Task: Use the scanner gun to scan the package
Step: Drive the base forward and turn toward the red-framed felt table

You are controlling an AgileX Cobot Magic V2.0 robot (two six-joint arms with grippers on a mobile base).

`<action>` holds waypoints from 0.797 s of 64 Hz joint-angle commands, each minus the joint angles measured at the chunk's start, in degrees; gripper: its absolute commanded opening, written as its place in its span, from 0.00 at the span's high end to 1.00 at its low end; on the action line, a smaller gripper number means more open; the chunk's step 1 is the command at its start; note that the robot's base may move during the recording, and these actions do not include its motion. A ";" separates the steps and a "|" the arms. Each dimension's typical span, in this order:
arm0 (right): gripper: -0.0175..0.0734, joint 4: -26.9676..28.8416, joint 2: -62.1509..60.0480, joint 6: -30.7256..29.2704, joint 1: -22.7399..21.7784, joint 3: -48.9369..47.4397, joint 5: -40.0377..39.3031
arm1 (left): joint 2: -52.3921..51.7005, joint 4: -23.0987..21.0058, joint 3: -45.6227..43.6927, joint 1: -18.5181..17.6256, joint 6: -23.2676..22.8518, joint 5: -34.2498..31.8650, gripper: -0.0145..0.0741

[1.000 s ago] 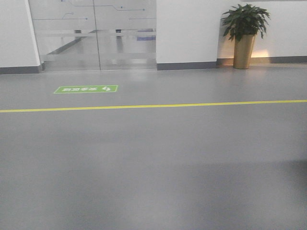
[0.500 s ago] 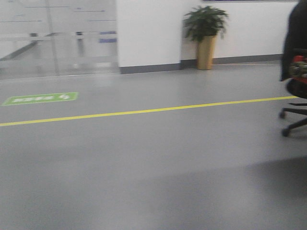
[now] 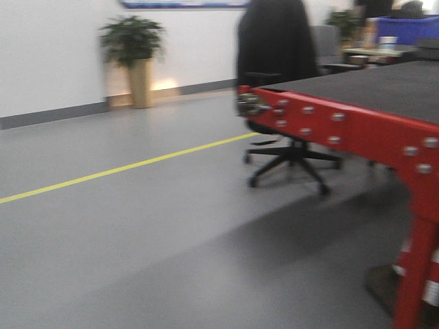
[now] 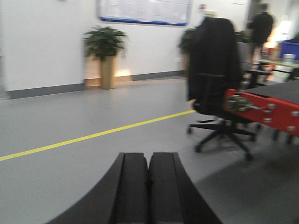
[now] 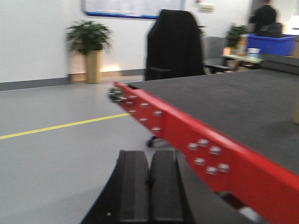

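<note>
Task status: not begun, judging by the views; only a sliver of the tan cardboard package shows, at the right edge of the right wrist view, and the orange-and-black scanner gun appears in no view, so its location cannot be told. Left gripper (image 4: 148, 161): black fingers pressed together, nothing between them, pointing out over grey floor. Right gripper (image 5: 149, 158): likewise closed and empty. Remaining: find and grasp the scanner gun, aim it at the package label. Red-framed table with matte black top (image 5: 187, 135): just ahead and to the right of the right gripper; farther ahead and right of the left gripper. Black swivel office chair draped with a dark jacket (image 4: 215, 60): ahead-right of the left gripper, behind the table corner. Right wrist view shows the broad table top, a blue plastic bin (image 5: 273, 44) far beyond it, and a sliver of the tan package (image 5: 297, 112) at the frame edge. Left wrist view shows a dark-clothed standing person (image 4: 261, 23). Front view shows neither gripper, but does show the yellow floor line (image 3: 123, 166) and a table leg.
</note>
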 commanded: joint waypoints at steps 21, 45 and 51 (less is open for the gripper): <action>0.99 0.13 -0.18 -0.19 -0.06 0.01 -0.95 | -0.24 -0.37 -0.22 0.12 0.15 -0.85 0.96; 0.99 0.13 -0.18 -0.19 -0.06 0.01 -0.95 | -0.24 -0.37 -0.22 0.12 0.15 -0.85 0.96; 0.99 0.13 -0.18 -0.19 -0.06 0.01 -0.95 | -0.24 -0.37 -0.22 0.12 0.15 -0.85 0.96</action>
